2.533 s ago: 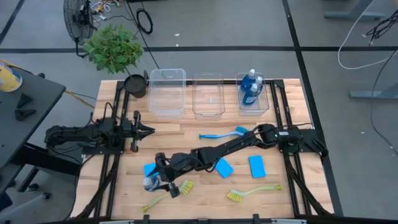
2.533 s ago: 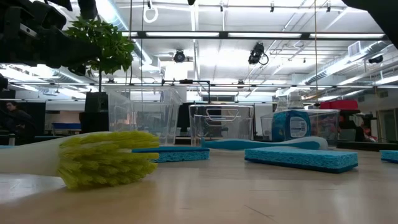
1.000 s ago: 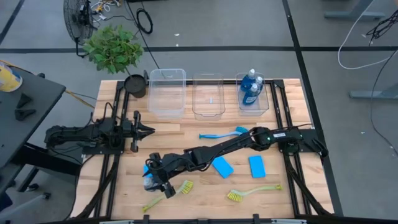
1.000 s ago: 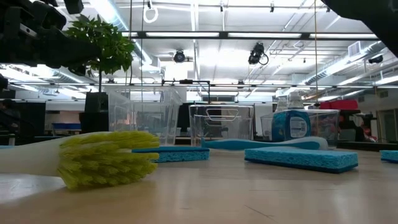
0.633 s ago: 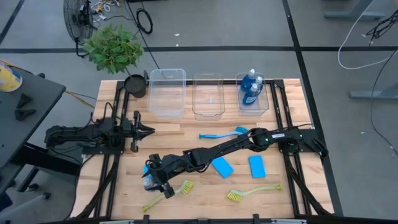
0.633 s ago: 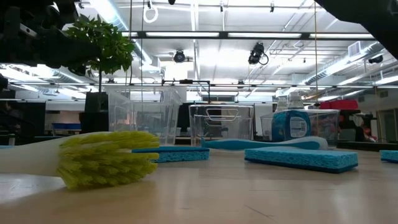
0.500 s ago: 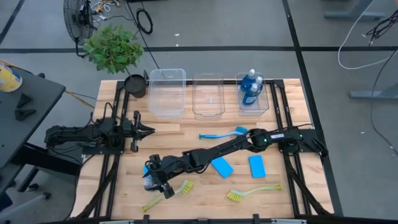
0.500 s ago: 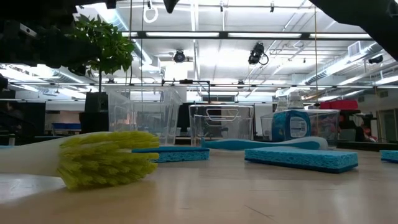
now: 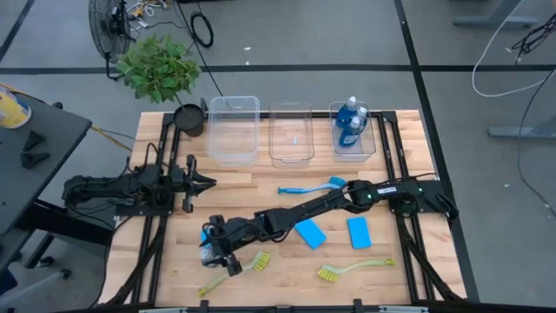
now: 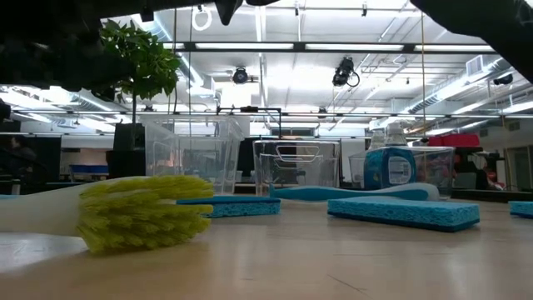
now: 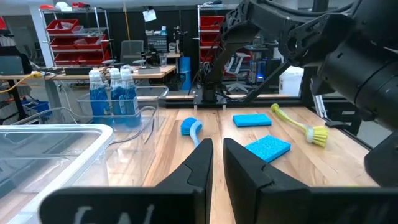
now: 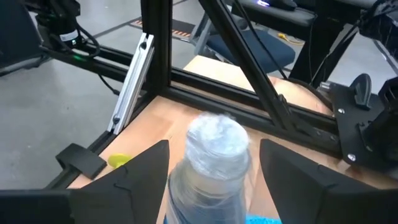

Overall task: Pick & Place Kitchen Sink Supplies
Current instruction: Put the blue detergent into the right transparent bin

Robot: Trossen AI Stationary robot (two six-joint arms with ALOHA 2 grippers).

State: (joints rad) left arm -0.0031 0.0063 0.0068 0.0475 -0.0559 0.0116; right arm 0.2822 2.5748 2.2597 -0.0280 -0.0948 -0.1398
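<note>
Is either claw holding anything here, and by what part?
Nothing is held yet: the right claw is open around a small blue bottle, straddling its pale cap.

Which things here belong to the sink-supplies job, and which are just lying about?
Job:
bottles in a bin
bottle between the open right gripper's fingers
sponges
blue brush
yellow-green brushes

Lying about:
potted plant
fan
left gripper, idle and shut at the table's left edge
</note>
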